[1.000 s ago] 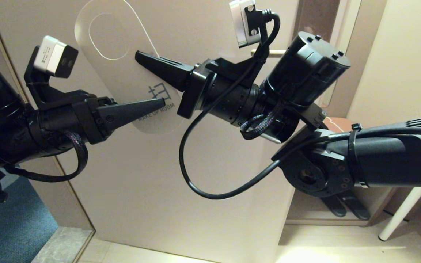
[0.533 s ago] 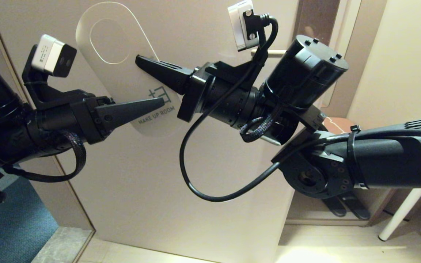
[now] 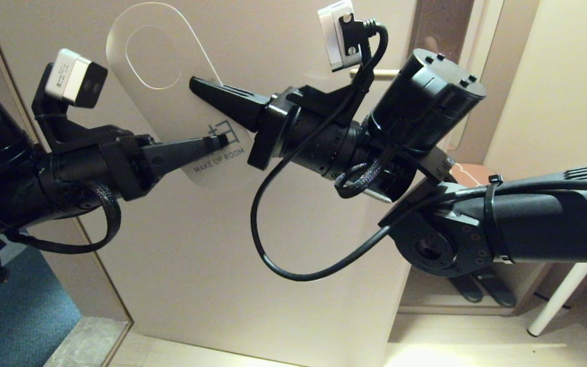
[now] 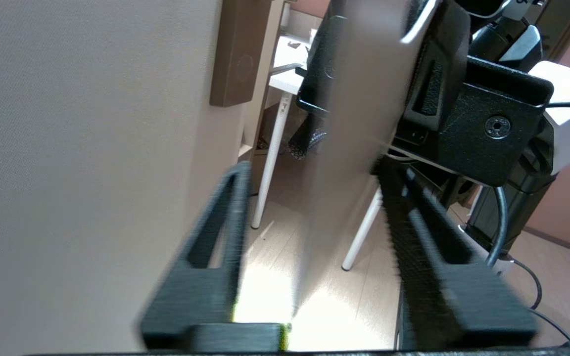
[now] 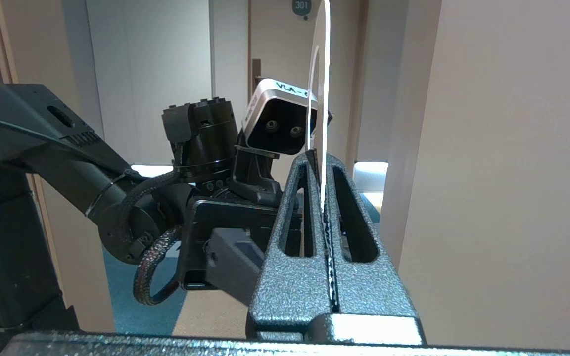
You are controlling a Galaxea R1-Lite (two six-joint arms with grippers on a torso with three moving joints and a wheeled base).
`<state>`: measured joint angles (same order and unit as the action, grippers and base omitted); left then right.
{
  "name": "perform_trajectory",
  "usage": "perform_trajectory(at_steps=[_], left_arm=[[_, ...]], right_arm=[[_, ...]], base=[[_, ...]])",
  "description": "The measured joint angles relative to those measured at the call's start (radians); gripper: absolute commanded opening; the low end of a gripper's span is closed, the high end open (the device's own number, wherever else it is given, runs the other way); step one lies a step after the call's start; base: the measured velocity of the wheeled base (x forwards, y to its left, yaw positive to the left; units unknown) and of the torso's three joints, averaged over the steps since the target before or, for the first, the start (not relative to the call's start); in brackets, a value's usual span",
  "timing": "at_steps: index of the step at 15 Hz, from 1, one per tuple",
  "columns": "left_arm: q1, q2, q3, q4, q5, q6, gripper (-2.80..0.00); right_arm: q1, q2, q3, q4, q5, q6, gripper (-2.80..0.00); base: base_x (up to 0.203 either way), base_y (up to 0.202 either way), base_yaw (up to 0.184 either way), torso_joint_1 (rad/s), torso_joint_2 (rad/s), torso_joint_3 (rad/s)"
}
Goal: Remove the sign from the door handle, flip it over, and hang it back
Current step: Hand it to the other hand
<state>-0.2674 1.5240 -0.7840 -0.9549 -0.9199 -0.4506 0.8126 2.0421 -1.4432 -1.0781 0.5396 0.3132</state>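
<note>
Two grippers are meeting on the sign (image 3: 181, 97), which I am seeing held up in front of the door (image 3: 252, 244) with its white MAKE UP ROOM face toward my head camera and its oval hole at the upper end. I am watching the right gripper (image 3: 194, 83) clamping the sign's edge just below the hole; from its wrist camera the two fingers (image 5: 292, 232) are pressing together on the thin card, edge-on between them. The left gripper (image 3: 217, 141) is reaching in from the left at the lower, lettered end. From its wrist camera I am seeing the card standing between its two fingers (image 4: 416, 222) with a gap showing on the door side, so its jaws are part-way spread around the sign and not clearly pinching it.

Behind the right arm's wrist I am only catching a short piece of the door handle (image 3: 386, 73), since the arm's black motor housing (image 3: 423, 102) and the right wrist camera (image 3: 338, 34) are standing in front of the rest. A black cable (image 3: 273, 255) is looping down under the right arm. Off to the right a white table leg (image 3: 558, 300) is standing on the pale floor (image 3: 477, 346), and blue carpet (image 3: 18, 316) is showing at the lower left.
</note>
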Motion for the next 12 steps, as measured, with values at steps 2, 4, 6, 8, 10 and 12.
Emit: perform_trajectory(at_steps=[2,4,6,8,10,12], left_arm=[[-0.001,0.0,-0.001,0.0,-0.003,0.001,-2.8],[0.0,-0.001,-0.001,-0.001,-0.004,0.001,-2.8],[0.0,-0.001,-0.001,-0.001,-0.003,0.001,-2.8],[0.0,-0.001,-0.001,0.0,-0.002,0.001,-2.8],[0.0,-0.002,0.0,0.0,-0.001,0.001,-2.8],[-0.001,-0.002,0.001,0.001,0.0,0.003,-2.8]], right_arm=[[0.0,0.0,0.0,-0.001,-0.002,0.0,-2.8],[-0.001,0.0,0.0,0.001,-0.002,0.0,-2.8],[0.0,0.0,0.0,0.0,-0.001,0.001,-2.8],[0.0,0.0,0.0,0.0,0.0,0.001,-2.8],[0.001,0.0,0.003,0.0,0.0,0.0,-2.8],[0.002,-0.001,0.013,0.0,0.002,0.001,0.0]], base=[[0.0,0.0,0.0,0.0,0.0,0.0],[0.0,0.0,0.0,0.0,0.0,0.0],[0.0,0.0,0.0,0.0,0.0,0.0],[0.0,0.0,0.0,0.0,0.0,0.0],[0.0,0.0,0.0,0.0,0.0,0.0],[0.0,0.0,0.0,0.0,0.0,0.0]])
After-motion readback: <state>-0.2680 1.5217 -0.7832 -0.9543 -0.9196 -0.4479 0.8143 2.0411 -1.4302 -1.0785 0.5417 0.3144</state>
